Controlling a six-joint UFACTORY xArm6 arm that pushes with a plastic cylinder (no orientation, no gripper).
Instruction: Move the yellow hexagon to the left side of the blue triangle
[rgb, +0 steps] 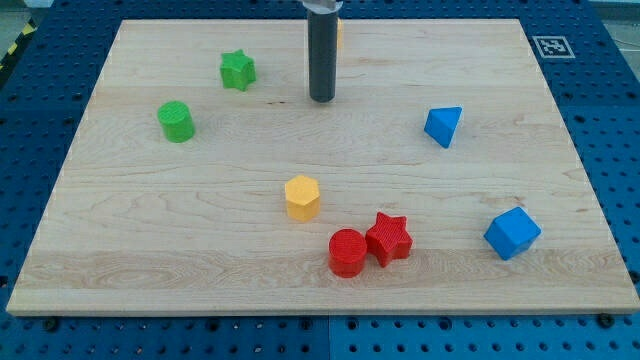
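Note:
The yellow hexagon (302, 197) sits near the board's middle, a little toward the view's bottom. The blue triangle (444, 126) sits at the view's right, higher up, well apart from the hexagon. My tip (322, 99) rests on the board near the view's top centre, above the hexagon and to the left of the triangle, touching neither. A small yellow shape (340, 34) shows just behind the rod at the top, mostly hidden.
A green star (238, 70) and a green cylinder (177, 121) lie at the upper left. A red cylinder (348, 252) and a red star (389, 238) touch each other below the hexagon. A blue cube (512, 233) sits at the lower right. The wooden board (100, 250) has blue pegboard around it.

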